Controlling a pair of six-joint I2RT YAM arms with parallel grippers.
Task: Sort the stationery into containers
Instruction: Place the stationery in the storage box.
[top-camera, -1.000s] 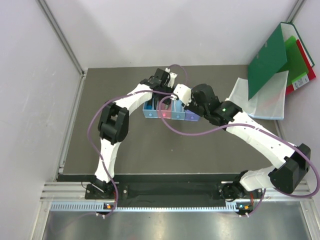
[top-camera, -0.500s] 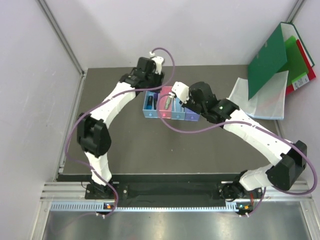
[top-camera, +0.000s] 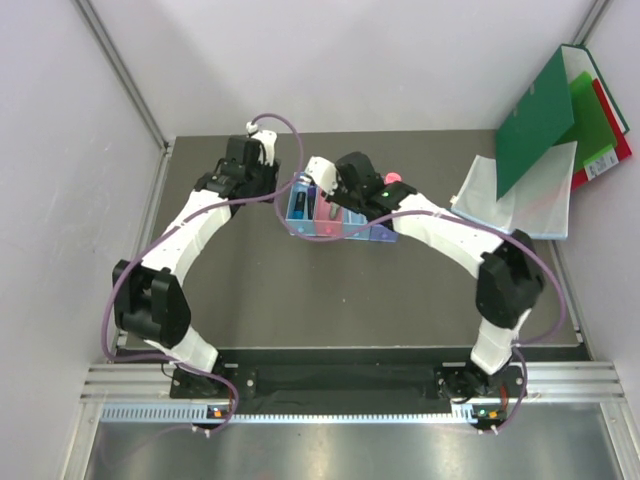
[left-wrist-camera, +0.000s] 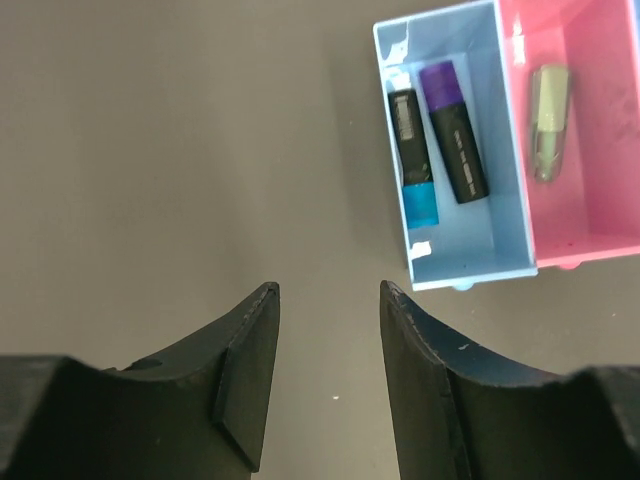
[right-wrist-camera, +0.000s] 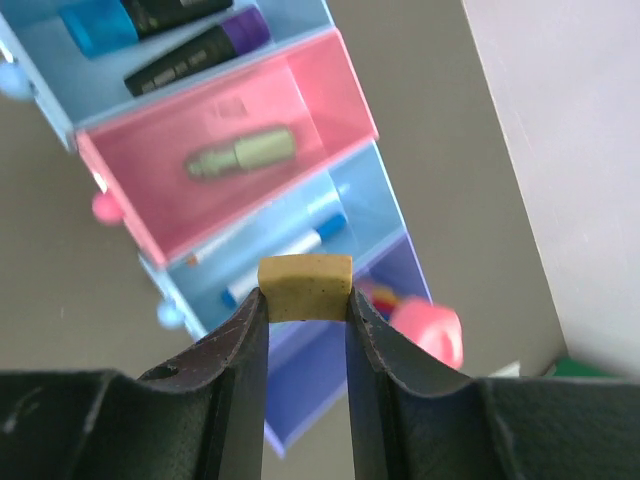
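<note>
Dark tabletop (left-wrist-camera: 150, 150); at upper middle, the blue bin (left-wrist-camera: 480, 235) held a cyan-capped marker (left-wrist-camera: 412, 160) and a purple marker (left-wrist-camera: 455, 135), the pink bin (left-wrist-camera: 600, 200) a pale tube (left-wrist-camera: 549, 120). The left gripper (left-wrist-camera: 327, 300) gaped empty; the right gripper (right-wrist-camera: 305, 305) pinched a tan block (right-wrist-camera: 305, 285).

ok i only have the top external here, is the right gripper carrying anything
observer: yes, its wrist view shows the right gripper shut on a small tan block
operator: and the left one
observer: the left gripper is open and empty, over the mat near the end blue bin
operator: what's in that bin
observer: a cyan-capped marker and a purple-capped marker, lying side by side
</note>
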